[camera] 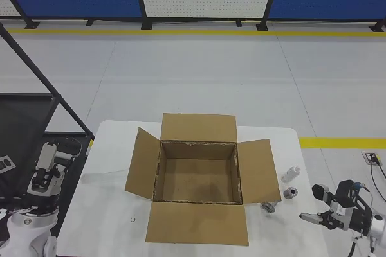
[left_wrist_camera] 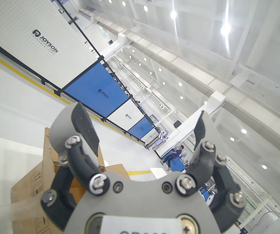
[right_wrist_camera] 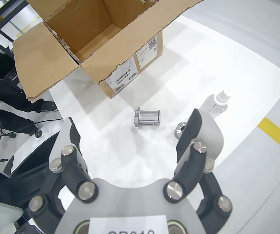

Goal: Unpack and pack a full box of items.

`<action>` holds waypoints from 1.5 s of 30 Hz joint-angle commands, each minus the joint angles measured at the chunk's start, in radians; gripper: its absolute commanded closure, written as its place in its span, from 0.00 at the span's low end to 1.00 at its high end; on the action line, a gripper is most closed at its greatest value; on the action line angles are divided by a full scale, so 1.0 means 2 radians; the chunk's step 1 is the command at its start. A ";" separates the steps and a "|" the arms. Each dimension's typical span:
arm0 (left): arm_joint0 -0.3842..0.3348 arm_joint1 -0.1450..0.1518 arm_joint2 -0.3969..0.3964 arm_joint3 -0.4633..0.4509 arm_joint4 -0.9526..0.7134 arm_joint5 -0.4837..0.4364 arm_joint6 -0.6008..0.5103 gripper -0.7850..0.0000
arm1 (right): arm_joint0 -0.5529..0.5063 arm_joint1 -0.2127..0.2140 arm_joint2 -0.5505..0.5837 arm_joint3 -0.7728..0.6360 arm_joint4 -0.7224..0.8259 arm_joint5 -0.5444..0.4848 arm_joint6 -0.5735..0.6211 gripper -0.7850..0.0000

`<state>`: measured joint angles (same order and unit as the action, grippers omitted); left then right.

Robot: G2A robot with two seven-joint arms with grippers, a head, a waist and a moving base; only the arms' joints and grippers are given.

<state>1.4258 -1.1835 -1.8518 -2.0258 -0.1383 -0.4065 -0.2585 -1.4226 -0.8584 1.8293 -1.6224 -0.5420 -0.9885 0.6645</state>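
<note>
Rubber-padded right tool (right_wrist_camera: 131, 132) hangs low over the near right side of the bench (right_wrist_camera: 227, 62), fingers spread wide, nothing between them. Left tool (left_wrist_camera: 140, 122) sits off the near left side, tilted up toward the ceiling, fingers likewise apart and empty.

Just beyond the right tool, on the bench:
- grey spool (right_wrist_camera: 147, 119), on its side, flanged at both ends. Looks rigid and probably light for its bulk. It may roll if nudged along the bench, so take it across the barrel between the flanges.
- small round metal piece (right_wrist_camera: 180, 130), beside the spool and partly behind the tool's finger. Low and compact, so little to pinch — approach from straight above.
- clear bottle (right_wrist_camera: 215, 104) with white cap, a little farther out, standing upright. Smooth, thin-walled, likely light and slippery. Grip the mid-body gently, not the cap.

Farther, mid-bench: cardboard box (camera: 196, 221), all four flaps folded outward, floor bare. Corrugated and light, so it may slide if a tool drags on a flap.

Judgement: unpacking looks finished and packing is yet to start. The spool is the closest pick for the right tool.
</note>
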 commanded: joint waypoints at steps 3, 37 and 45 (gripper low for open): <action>0.000 0.000 0.000 0.000 0.000 0.000 0.000 0.00 | 0.000 0.000 0.000 0.000 0.000 0.000 0.000 0.00; -0.002 0.000 -0.009 0.017 -0.010 0.008 0.011 0.00 | 0.103 -0.008 -0.213 0.095 -0.336 0.068 -0.186 0.00; 0.003 0.000 -0.014 0.018 -0.015 0.005 0.011 0.00 | 0.125 -0.012 -0.237 0.113 -0.341 0.087 -0.171 0.00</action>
<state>1.4320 -1.1837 -1.8798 -1.9889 -0.1659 -0.3966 -0.2349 -1.1807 -0.8824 1.3611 -1.4046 -1.2198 -0.8186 0.3150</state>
